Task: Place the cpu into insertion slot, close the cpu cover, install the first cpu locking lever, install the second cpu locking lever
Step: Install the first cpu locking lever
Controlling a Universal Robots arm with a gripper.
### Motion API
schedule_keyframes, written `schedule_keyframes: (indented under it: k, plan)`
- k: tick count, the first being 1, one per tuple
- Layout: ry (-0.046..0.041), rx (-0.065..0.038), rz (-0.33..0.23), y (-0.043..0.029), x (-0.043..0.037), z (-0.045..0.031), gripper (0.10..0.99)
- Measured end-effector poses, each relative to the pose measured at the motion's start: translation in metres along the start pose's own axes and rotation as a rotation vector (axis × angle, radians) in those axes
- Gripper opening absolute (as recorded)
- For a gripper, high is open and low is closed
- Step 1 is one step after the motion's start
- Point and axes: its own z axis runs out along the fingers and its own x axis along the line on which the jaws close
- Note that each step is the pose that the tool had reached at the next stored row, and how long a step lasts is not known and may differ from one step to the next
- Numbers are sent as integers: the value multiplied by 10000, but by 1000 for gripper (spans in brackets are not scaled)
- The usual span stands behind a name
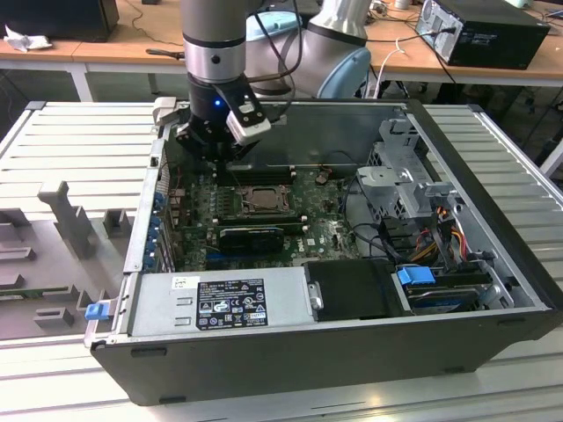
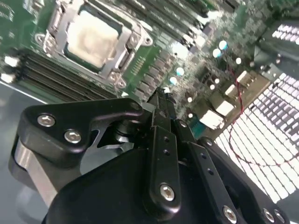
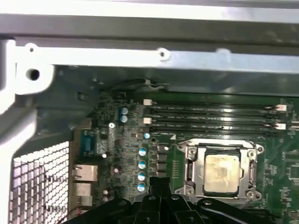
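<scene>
The cpu (image 1: 261,200) (image 2: 92,38) (image 3: 221,172) lies in its socket on the green motherboard (image 1: 330,230), its pale grey top showing. The cpu cover (image 2: 125,52) (image 3: 219,145) lies flat around it as a silvery frame. I cannot tell how the locking levers stand. My gripper (image 1: 211,148) hangs above the board, a little beyond the socket and towards the exterior view's left. In both wrist views its black fingers (image 2: 163,100) (image 3: 161,185) are shut together with nothing between them, over the capacitors beside the socket.
Memory slots (image 3: 210,116) run along the far side of the socket. A black expansion card (image 1: 251,236) lies in front of it. The power supply (image 1: 220,303), drive cage (image 1: 405,176), cables (image 1: 440,230) and case walls (image 1: 352,110) close in the board. A rear grille (image 3: 42,177) is near the gripper.
</scene>
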Motion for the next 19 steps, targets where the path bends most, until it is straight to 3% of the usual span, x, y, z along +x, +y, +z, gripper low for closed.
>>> schedule_keyframes:
  k: [2,7,13,17,19]
  plan:
    - [0,0,1,55,38,5,106]
    - [0,0,-4,193,45,20,106]
    - [0,6,-13,266,34,26,106]
    - [0,6,-20,290,-58,27,106]
    - [0,7,-19,287,-154,28,106]
